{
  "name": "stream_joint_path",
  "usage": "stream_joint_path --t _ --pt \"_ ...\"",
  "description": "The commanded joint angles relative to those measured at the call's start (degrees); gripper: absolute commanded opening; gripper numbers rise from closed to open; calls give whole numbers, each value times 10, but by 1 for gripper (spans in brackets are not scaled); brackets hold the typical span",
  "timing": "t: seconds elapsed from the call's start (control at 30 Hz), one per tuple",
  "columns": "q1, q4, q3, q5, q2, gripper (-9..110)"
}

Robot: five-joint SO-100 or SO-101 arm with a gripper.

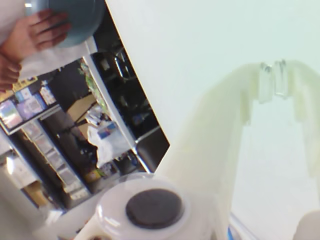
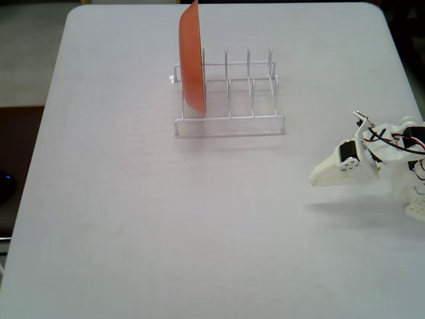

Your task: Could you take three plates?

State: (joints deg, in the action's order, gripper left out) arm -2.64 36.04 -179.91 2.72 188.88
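Your wrist view is overexposed and soft, the gripper [image 1: 280,95] washed pale, while your fixed view shows the table [image 2: 133,219] evenly lit with faint shadows.

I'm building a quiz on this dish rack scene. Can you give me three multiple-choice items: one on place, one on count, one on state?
1. In the fixed view, where in the white wire dish rack is the round orange plastic plate?
A. left end slot
B. middle slot
C. right end slot

2. How many plates are in the rack?
A. none
B. one
C. three

3. In the wrist view, how is the round light blue plate supported?
A. lying on the table
B. gripped by the robot
C. held by a person's hand

Answers:
1. A, it stands on edge at the rack's left end.
2. B, only the orange one is there.
3. C, fingers wrap around its rim.
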Motion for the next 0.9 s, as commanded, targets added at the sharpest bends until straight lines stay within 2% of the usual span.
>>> stream_joint_path --t 0.0,0.87 --pt "1 0 2 -1 6 0" --pt "2 2 2 -2 6 0"
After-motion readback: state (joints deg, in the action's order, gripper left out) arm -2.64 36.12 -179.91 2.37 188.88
